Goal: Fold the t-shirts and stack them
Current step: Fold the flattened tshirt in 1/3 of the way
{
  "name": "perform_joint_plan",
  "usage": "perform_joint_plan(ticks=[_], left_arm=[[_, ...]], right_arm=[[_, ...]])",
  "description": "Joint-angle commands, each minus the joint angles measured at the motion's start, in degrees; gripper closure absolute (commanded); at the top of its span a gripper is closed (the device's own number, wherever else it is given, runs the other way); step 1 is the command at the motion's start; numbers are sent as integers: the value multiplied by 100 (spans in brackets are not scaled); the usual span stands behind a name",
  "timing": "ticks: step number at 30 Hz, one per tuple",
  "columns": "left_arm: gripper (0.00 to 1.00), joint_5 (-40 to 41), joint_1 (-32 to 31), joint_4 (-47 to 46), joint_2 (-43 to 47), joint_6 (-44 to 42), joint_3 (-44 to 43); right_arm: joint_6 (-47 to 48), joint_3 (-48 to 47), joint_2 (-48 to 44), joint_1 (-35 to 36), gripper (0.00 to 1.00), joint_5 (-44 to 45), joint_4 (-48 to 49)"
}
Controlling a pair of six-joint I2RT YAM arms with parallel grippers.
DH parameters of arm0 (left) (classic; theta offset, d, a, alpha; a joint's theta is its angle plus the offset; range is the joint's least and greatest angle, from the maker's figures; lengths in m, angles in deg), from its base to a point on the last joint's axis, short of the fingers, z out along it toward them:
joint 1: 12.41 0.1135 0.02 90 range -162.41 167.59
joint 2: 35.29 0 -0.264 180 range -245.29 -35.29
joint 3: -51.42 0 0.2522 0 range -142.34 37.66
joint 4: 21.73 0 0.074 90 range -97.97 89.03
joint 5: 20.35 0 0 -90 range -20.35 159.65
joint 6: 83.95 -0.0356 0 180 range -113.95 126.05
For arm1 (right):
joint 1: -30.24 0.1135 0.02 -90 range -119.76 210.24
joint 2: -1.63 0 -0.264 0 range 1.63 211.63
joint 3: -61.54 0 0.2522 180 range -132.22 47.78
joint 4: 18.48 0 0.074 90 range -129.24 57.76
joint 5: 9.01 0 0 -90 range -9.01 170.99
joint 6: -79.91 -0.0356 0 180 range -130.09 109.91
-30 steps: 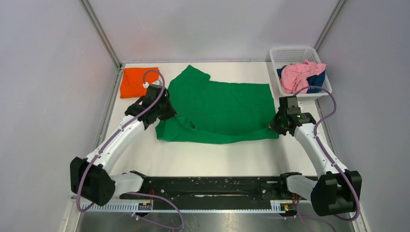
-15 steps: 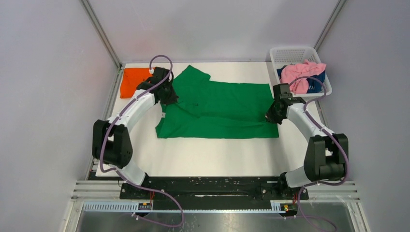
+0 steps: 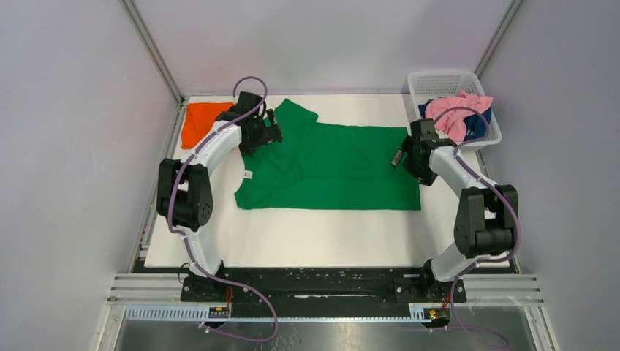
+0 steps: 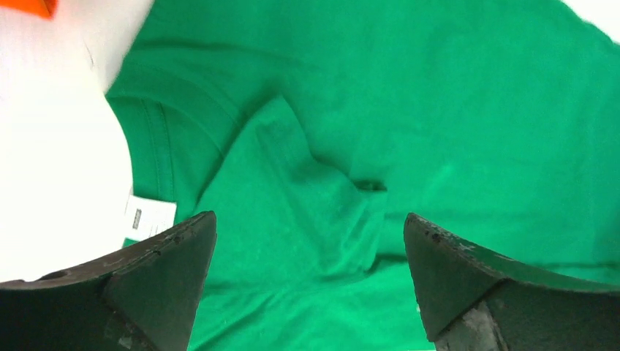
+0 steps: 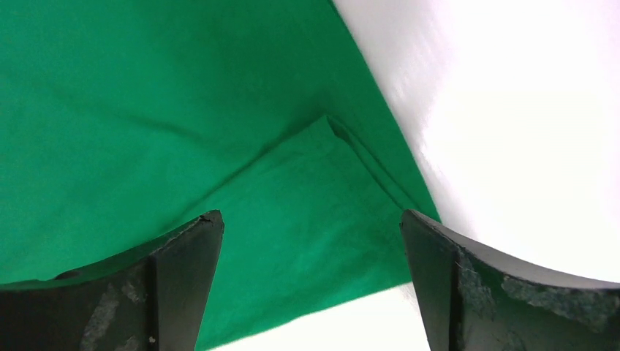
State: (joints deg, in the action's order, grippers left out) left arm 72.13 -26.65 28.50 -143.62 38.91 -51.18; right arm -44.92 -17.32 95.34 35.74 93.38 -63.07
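The green t-shirt (image 3: 343, 172) lies mid-frame on the bench (image 3: 292, 234). The left hand (image 3: 270, 133) gapes wide over its collar end, and the right hand (image 3: 399, 156) gapes wide over its right edge, both empty.

The spread t-shirt (image 3: 336, 172) lies flat across the middle of the table (image 3: 292, 234). A folded t-shirt (image 3: 196, 124) sits at the far left corner; a basket (image 3: 442, 79) at the far right corner holds crumpled t-shirts (image 3: 453, 117). The left gripper (image 3: 273, 135) stands over the spread t-shirt's left end, the right gripper (image 3: 398, 157) over its right end.
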Motion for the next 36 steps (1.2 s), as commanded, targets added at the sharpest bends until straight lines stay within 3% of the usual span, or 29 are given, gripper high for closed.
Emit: perform_joint_plan(ticks=[1,4,9,15,28,36], left_arm=[[1,-750,-85,-651,824,115,881],[1,-1247,-213,-1038,841,330,1373],[1,-1351,-305,-1634,648,716,2080],[1,-1329,-380,-1787,709,845,2878],[1,-710,-688,-1596,2988,1434,5426],[1,-400,-1079,-855,4331,1979,6276]], right_arm=[[-49,750,-700,176,1,-782,700],[-110,1029,-660,623,1,-1421,1414],[200,384,295,1434,1,-1568,1210],[-2,775,572,1634,0,-1814,1370],[-480,2892,-1114,2280,1,-1960,1093],[-1176,3646,-2052,3032,0,-1933,690]])
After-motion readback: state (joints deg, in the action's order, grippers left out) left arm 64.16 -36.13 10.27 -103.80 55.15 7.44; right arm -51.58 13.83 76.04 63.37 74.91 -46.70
